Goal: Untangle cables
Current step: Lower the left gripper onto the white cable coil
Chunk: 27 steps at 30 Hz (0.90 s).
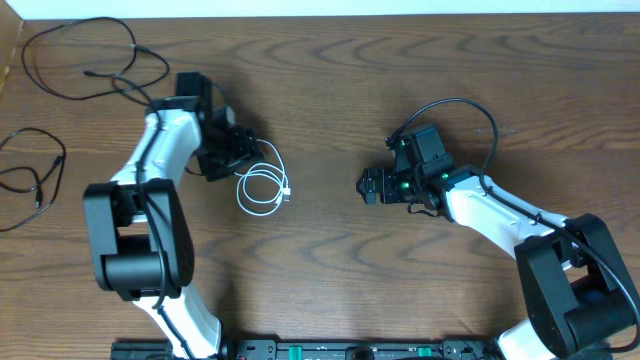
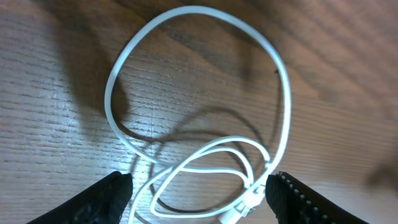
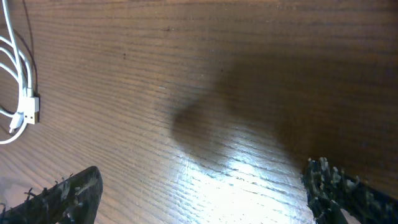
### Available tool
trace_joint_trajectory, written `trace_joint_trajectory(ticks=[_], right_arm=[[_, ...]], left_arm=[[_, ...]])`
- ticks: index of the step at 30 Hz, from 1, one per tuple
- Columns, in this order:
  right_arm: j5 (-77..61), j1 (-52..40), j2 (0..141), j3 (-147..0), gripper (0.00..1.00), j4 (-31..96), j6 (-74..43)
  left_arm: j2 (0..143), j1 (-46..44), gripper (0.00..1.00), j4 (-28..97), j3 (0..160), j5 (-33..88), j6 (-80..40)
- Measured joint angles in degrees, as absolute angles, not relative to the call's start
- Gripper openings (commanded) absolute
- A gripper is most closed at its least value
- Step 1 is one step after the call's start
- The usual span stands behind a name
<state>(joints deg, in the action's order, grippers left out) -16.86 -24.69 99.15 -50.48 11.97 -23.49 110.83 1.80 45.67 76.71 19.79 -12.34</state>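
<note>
Separation looks nearly done: 2 black cables (image 1: pixel 133 40) lie apart at 9 and 10 o'clock, white coil (image 1: pixel 262 187) near centre left to sort. Left gripper (image 2: pixel 199 193) straddles it, fingers spread, gripping nothing; right gripper (image 1: pixel 368 187) gapes empty

Brown wood-grain table (image 1: pixel 330 60), white strip (image 1: pixel 300 6) beyond far edge, soft glare

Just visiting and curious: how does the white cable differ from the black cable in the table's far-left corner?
The white cable is wound into a small coil; the black cable sprawls in wide, loose curves. The white cable lies at the open left gripper; the black cable lies off toward the corner. Both are thin cords resting unheld on the table.
</note>
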Motion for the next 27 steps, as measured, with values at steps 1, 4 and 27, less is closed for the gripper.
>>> trace_joint_trajectory(ticks=[1, 4, 27], right_arm=[[-16.9, -24.7, 99.2, -50.5, 0.99, 12.0, -23.5], [-16.7, -24.7, 99.2, -50.5, 0.99, 12.0, -23.5], [-15.6, -24.7, 99.2, -50.5, 0.99, 11.9, -23.5]], left_arm=[[110.9, 1.1, 0.68, 45.6, 76.7, 18.2, -12.1], [110.9, -0.4, 0.68, 44.3, 76.7, 14.1, -10.7], [110.9, -1.3, 0.65, 41.5, 76.7, 16.4, -46.0]])
